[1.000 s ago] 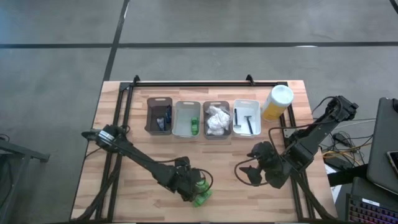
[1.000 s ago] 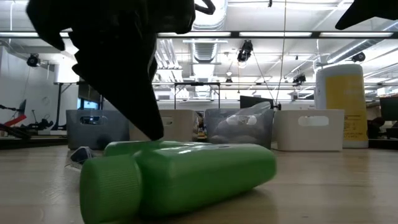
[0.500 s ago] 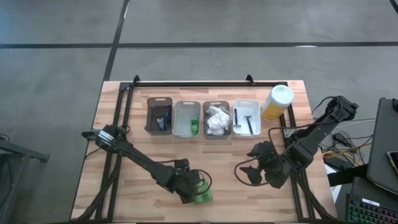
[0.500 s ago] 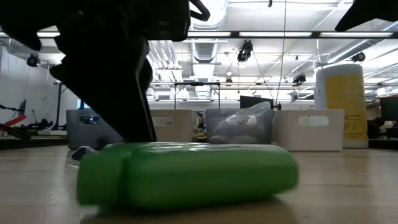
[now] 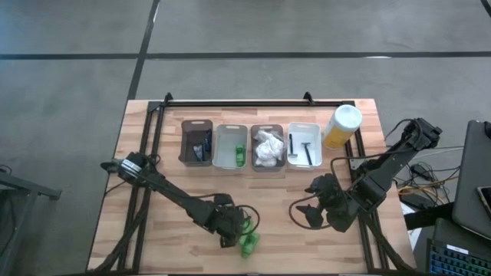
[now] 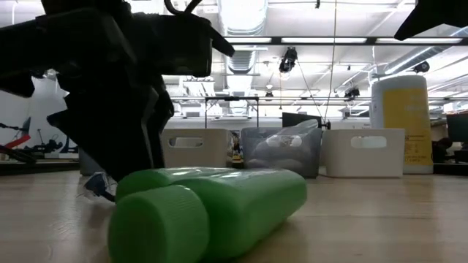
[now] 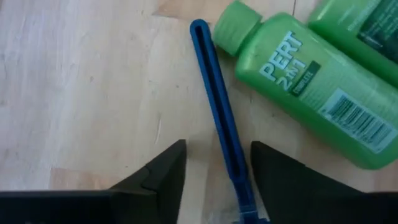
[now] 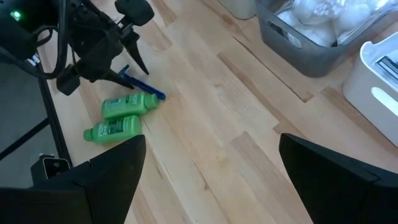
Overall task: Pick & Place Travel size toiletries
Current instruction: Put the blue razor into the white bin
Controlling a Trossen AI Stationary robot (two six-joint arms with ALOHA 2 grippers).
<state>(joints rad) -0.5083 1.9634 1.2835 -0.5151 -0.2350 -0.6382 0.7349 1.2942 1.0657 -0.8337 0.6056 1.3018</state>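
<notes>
Left claw sits low at the near edge of the tabletop, fingers parted, straddling a thin blue stick that lies flat on the wood. The stick runs up between the two fingers; neither finger is seen touching it. Just beside the stick lie two green bottles, side by side on their flanks — the nearer one's cap almost meets the stick's far tip.

Right claw waits over the right-hand part of the tabletop, well apart from the loose items. Its fingers stand wide open and hold nothing.

Four bins stand in a row across the far side: a dark bin holding small dark items, a pale bin with one green bottle already in it, a grey bin of white packets, and a white bin with thin black sticks. A yellow cylinder stands at the row's right end.

Step in hand, as I judge it: the grasp of the blue stick, aligned but not yet closed. Three loose items remain by the left arm, so sorting looks largely done.

The next move calls for closing squarely on the stick and lifting clear without nudging the nearer bottle, which would roll readily. The stick is thin and flat to the wood — a shallow pinch may slip. Which bin suits it I cannot tell for certain.
</notes>
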